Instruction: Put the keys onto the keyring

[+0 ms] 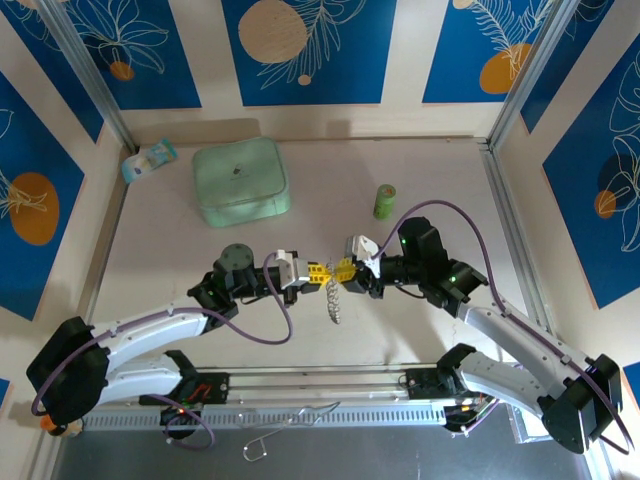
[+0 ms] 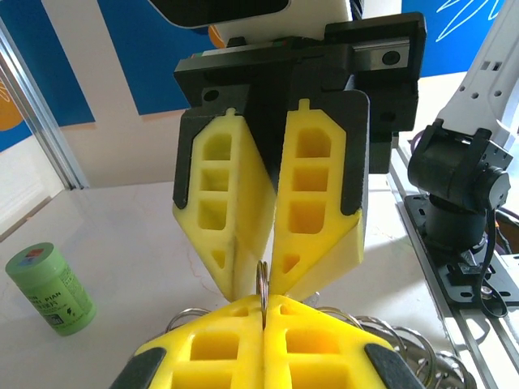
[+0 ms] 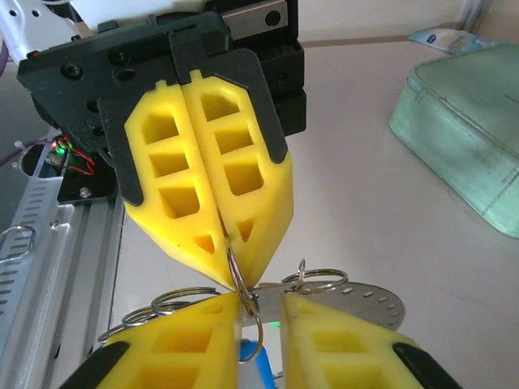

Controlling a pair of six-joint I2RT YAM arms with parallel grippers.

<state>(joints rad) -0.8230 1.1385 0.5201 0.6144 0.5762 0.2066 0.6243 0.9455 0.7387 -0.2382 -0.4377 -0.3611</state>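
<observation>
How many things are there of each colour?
Green: 2, the case and the cylinder
Yellow: 2, the left end effector and the right end effector
Silvery: 1, the keyring
Pale blue: 1, the packet
Total: 6

A robotics lab cell: aluminium frame posts, blue printed wall panels, rail-mounted arms.

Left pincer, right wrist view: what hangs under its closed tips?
From the left pincer hangs a thin keyring loop, linked to more rings; the right pincer covers whatever lies lower.
</observation>
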